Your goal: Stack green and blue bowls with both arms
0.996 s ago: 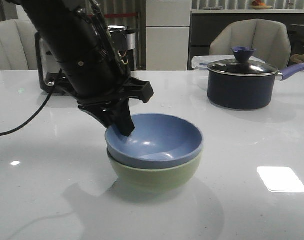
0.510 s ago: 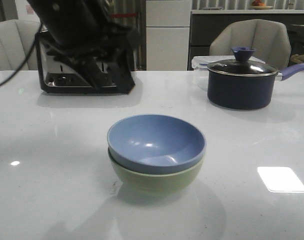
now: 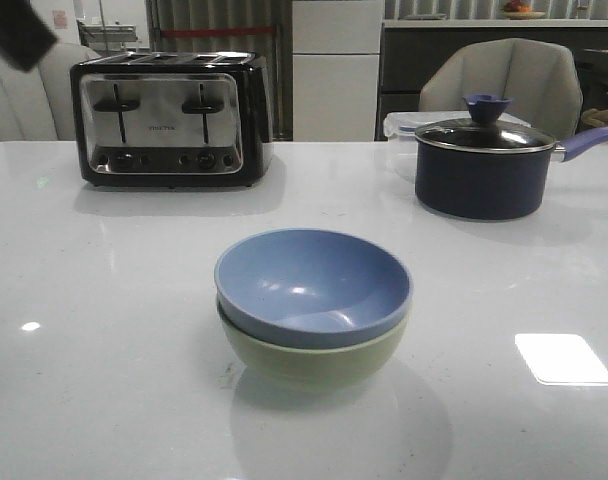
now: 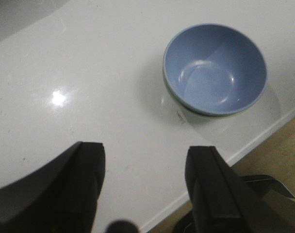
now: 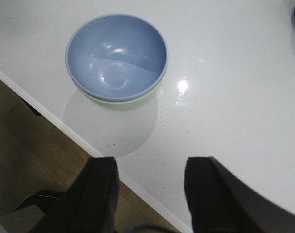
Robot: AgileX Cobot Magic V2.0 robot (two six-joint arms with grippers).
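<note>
Stacking looks done: blue bowl [image 3: 312, 285] nested in green bowl [image 3: 314, 355] at bench [image 3: 104, 330] centre; left gripper [image 4: 145, 187] & right gripper [image 5: 150, 194] both part open, empty; nothing left.

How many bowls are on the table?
2. The blue bowl sits nested inside the green bowl, near the middle of the table. The blue bowl hides much of the green one, and the pot partly hides the clear container.

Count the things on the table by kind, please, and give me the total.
Bowls: 2, the blue bowl nested in the green bowl
Toasters: 1, the black and chrome toaster
Pots: 1, the dark lidded pot
Plastic containers: 1, the clear container behind the pot
Total: 5
</note>
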